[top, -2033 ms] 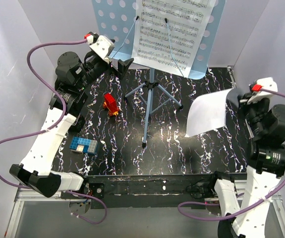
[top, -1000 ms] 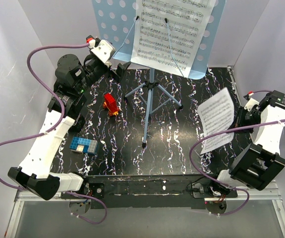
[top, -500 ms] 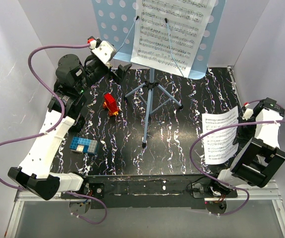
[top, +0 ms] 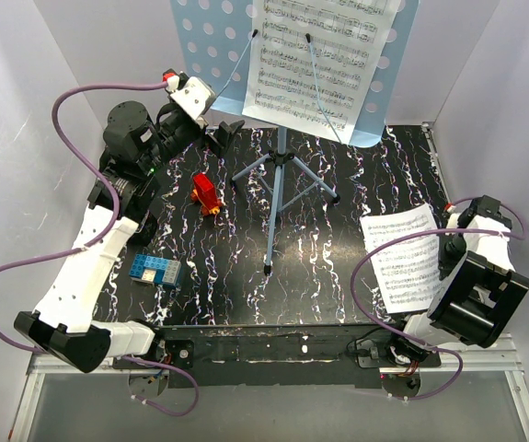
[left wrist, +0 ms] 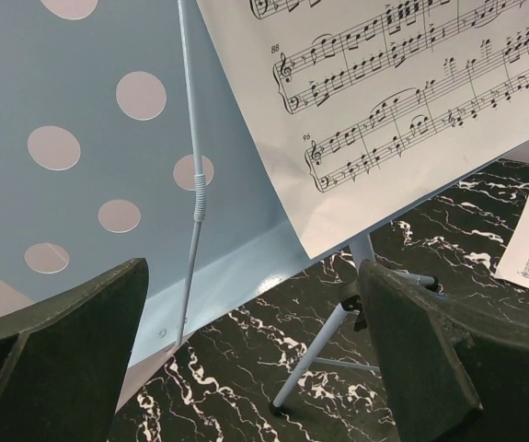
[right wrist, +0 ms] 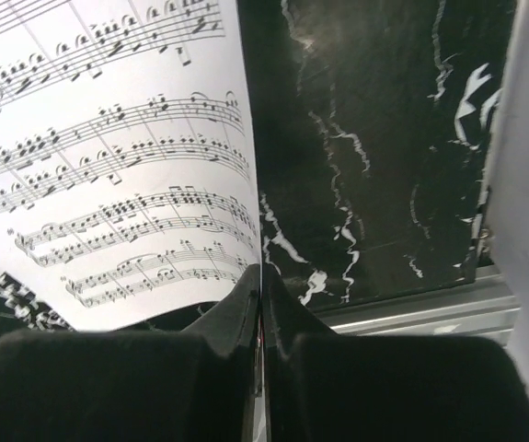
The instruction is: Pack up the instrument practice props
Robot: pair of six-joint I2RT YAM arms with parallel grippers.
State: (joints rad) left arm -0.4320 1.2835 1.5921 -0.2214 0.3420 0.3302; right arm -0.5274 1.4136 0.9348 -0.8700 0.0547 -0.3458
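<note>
The light-blue music stand (top: 282, 175) stands at the back centre, its perforated desk plate (top: 211, 55) holding a sheet-music page (top: 312, 69) under two thin retaining wires. My left gripper (top: 225, 129) is open and empty beside the plate's lower left edge; in the left wrist view the plate (left wrist: 71, 138), the page (left wrist: 384, 110) and a tripod leg (left wrist: 324, 350) lie ahead of its fingers. My right gripper (top: 446, 258) is shut on the edge of a second sheet-music page (top: 404, 258), held low over the table's right side; the page (right wrist: 108, 157) fills most of the left half of the right wrist view.
A small red toy (top: 205, 193) lies left of the tripod. A blue block (top: 155, 270) lies near the front left. White walls close in on both sides. The black marbled tabletop (top: 319, 267) ends at a metal rail at the front.
My right arm swung the held page from raised at the right down and toward the front right of the table, turning it flat. The left gripper shifted slightly toward the front.
</note>
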